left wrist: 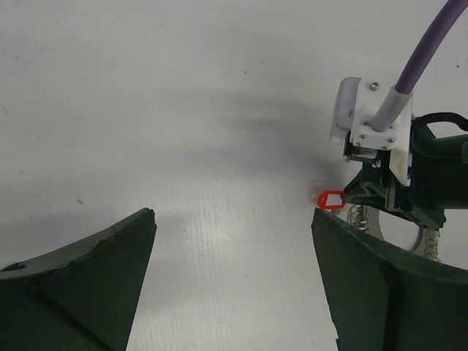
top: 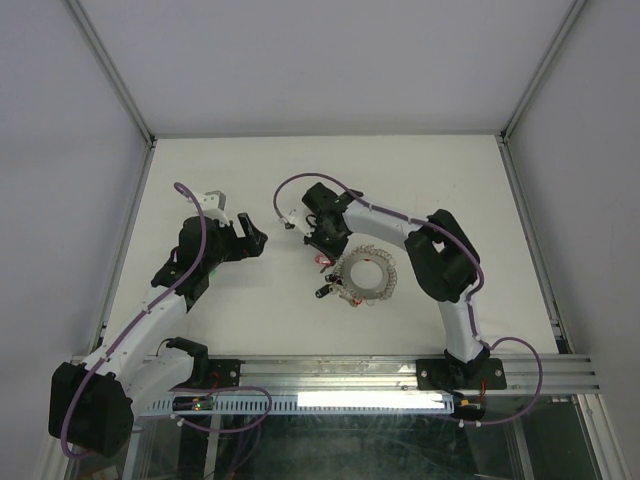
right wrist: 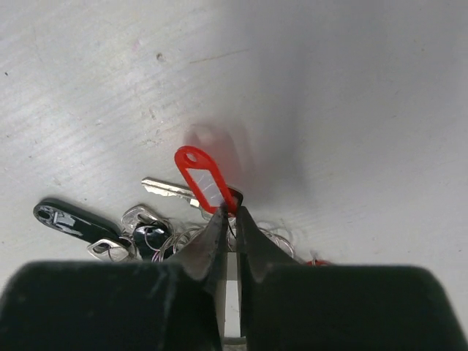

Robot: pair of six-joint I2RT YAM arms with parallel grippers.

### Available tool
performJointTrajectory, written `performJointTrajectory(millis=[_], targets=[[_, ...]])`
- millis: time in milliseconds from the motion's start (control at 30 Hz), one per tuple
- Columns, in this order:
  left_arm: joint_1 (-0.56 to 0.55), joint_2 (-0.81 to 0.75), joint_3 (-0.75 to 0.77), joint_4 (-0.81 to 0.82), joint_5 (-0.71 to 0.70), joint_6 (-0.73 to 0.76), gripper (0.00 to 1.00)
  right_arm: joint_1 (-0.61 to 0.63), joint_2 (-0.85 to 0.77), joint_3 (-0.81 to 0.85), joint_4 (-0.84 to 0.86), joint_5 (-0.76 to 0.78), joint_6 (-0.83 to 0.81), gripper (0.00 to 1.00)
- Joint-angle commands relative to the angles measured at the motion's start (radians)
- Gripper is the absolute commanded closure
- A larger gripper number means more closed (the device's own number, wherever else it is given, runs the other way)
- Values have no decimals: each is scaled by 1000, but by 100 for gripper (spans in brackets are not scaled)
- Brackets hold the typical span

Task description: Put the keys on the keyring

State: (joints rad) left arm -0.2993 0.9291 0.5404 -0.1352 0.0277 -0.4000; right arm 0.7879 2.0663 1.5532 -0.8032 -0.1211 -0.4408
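Since the white tabletop [top: 220,310] looks smooth, small metal parts will probably skid when nudged. The left end effector [left wrist: 234,281] stands wide open and empty, well apart from the work. The right end effector [right wrist: 229,213] is almost closed, pinching the near end of the red key [right wrist: 202,180] by its plastic tag, just beside the keyring [top: 366,275]. This key is judged light, stiff and thin. The tag offers better purchase than the slick blade, so keep the far eyelet free. Only the top view shows the whole ring, and the right wrist view shows the pinch best.
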Motion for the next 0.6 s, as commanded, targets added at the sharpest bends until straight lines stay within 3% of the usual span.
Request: performJointTrajectory(millis=[0,567], targets=[[6,-16,22,22,16,19,14,-4,-54,-5,58,-37,28,100],[5,-20,-11,116,150,42,16,-19,-395,-218,326,-222,120,100]])
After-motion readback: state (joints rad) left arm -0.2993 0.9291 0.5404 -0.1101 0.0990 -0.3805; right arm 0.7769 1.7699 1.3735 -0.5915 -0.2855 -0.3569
